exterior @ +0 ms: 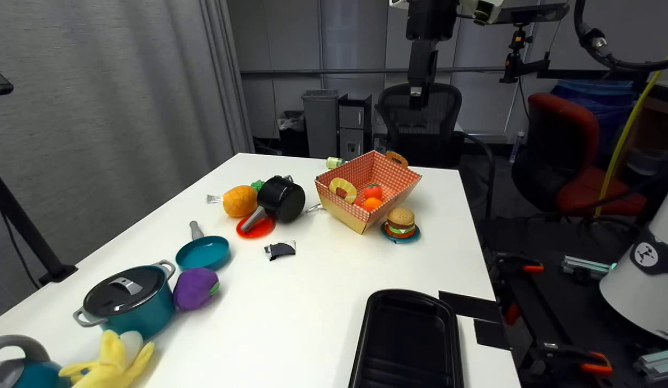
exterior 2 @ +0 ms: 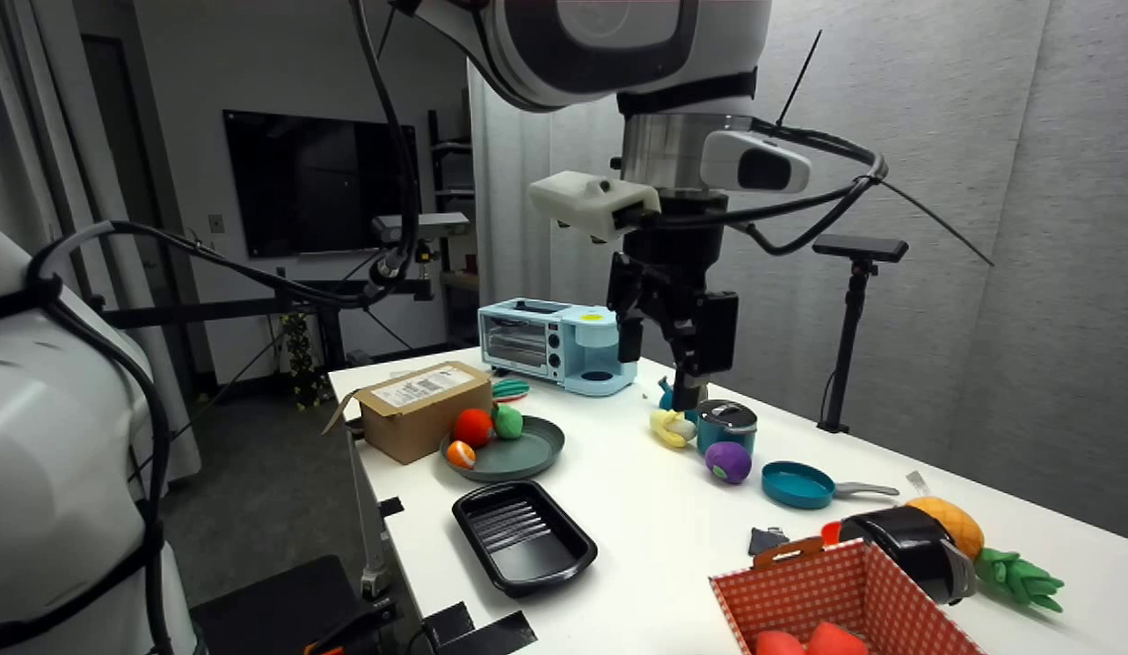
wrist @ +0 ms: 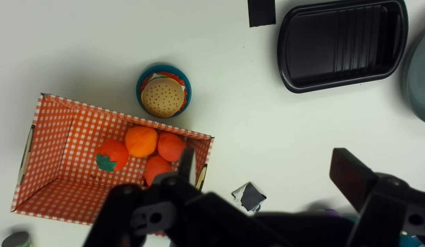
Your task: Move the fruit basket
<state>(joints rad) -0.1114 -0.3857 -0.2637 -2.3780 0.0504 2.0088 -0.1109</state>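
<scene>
In an exterior view the fruit basket (exterior: 366, 167) sits upright on the white table (exterior: 301, 302), near an edge, a black chair (exterior: 396, 118) standing beyond it. White surface stretches between the basket and the black tray (wrist: 312, 51). The gripper (wrist: 267, 168) hangs higher than the basket, jaws spread apart.

A toy burger (wrist: 163, 97) sits on a teal dish (wrist: 147, 72). A purple toy (exterior: 194, 289) lies beside the lidded pot (exterior: 145, 307) (also teal).
</scene>
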